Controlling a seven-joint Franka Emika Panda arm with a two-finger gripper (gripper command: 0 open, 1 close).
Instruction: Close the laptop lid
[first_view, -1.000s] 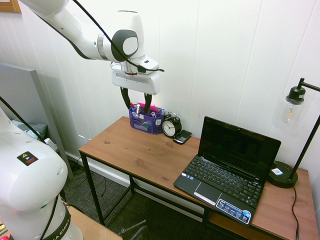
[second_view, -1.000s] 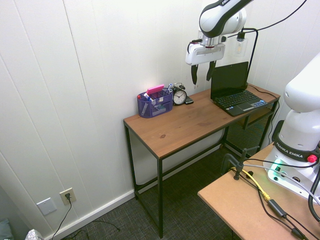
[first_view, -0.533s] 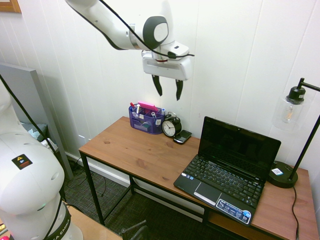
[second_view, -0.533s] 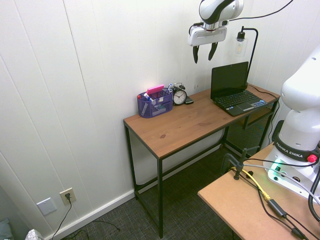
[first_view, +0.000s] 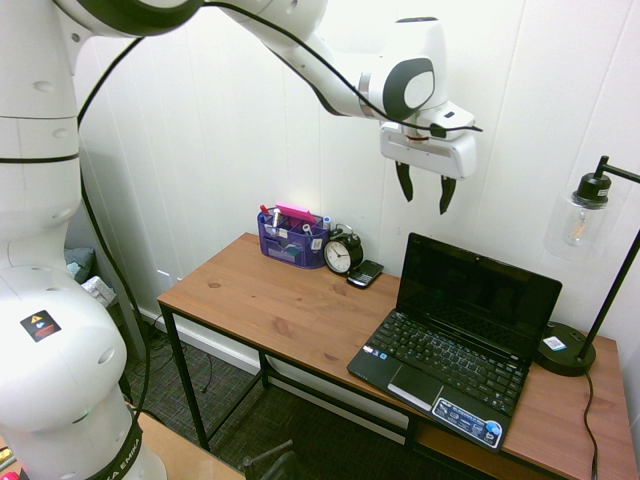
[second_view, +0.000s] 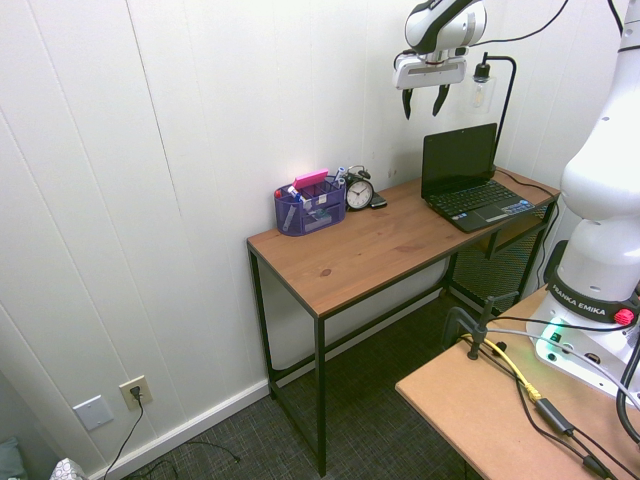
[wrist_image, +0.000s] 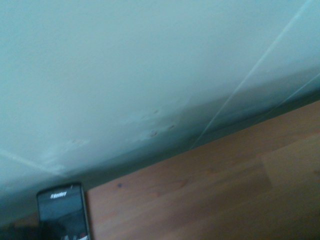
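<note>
Resting nearest: the keyboard base (first_view: 445, 370) of a small black netbook lies flat at the near right part of the surface (first_view: 290, 310), with stickers along its near edge.
Laptop lid: the laptop lid (first_view: 478, 293) stands open, rising from the far edge of the base and tilted slightly back toward the wall; its dark glossy screen faces the near side. In the second exterior view the same lid (second_view: 458, 157) shows upright at the far end of the long wooden top.
Lamp: a black desk lamp (first_view: 585, 270) stands just right of the netbook, its round foot on the surface and its clear glass shade hanging beside the upper right corner of the lid.
Far left row: a purple organiser (first_view: 292, 240) filled with pens and a pink item sits against the wall at the far left. Just right of it is a small black alarm clock (first_view: 342, 253), and a dark phone (first_view: 365, 272) lies flat just beside the clock. The phone also shows at the edge of the blurred wrist view, next to bare wood and the white wall.
Gripper: the gripper (first_view: 424, 191) hangs in the air close to the wall, above the left end of the lid and well clear of it. Its two dark fingers point downward, spread wide apart, with nothing between them.
Wall: white vertical panelling (first_view: 250, 120) backs the whole surface.
</note>
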